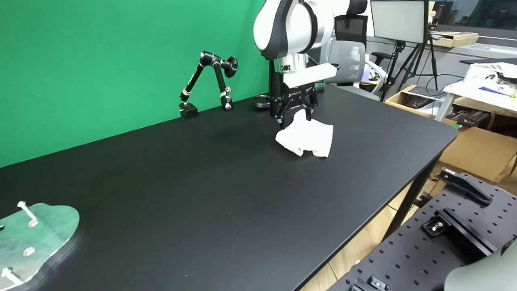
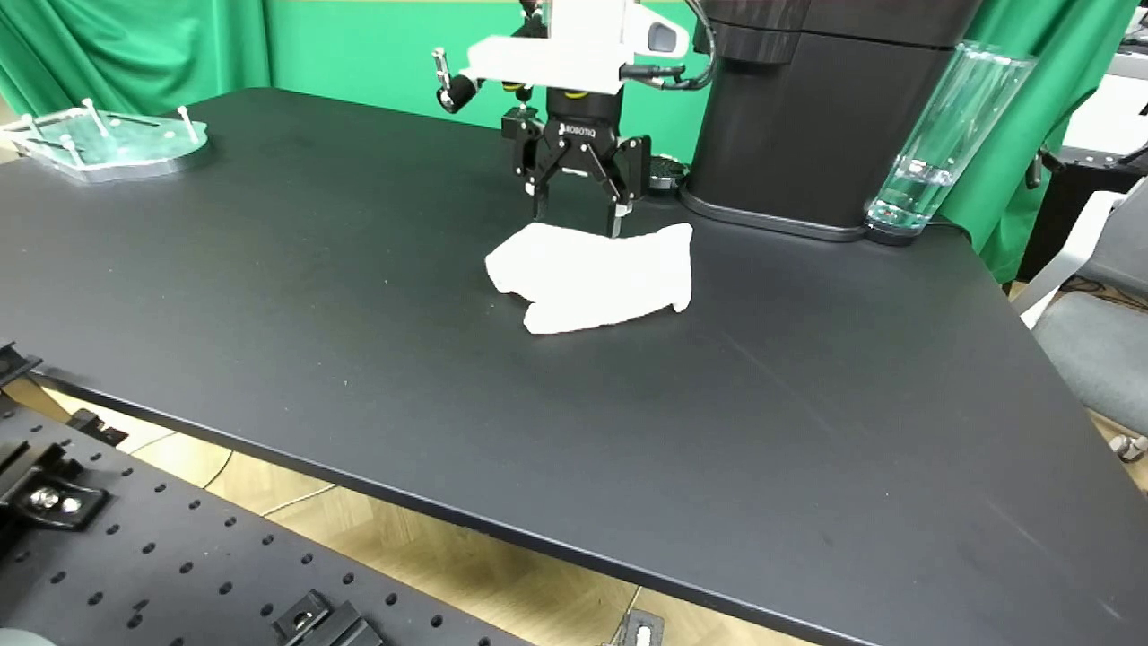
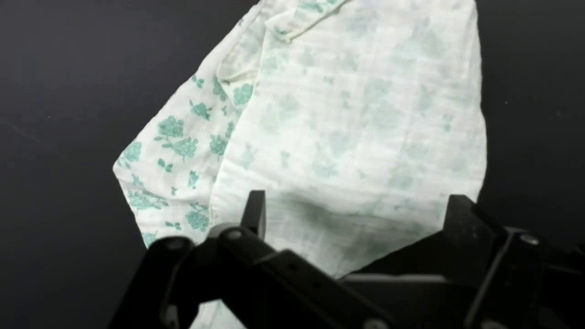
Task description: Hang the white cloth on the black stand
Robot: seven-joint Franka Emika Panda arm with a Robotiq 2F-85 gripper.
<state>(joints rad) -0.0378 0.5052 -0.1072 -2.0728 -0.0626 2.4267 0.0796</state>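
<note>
We find the gripper [image 2: 577, 224], jaws parted, over an edge of the white cloth [image 2: 596, 276]; we judge it light and limp, best pinched there.

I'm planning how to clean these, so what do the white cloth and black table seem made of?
White cloth: probably thin cotton muslin, matte; creases, and green print showing faintly through the fabric. Black table: smooth, low-sheen top, perhaps laminate or painted board, with faint streaks; its core is hidden.
</note>
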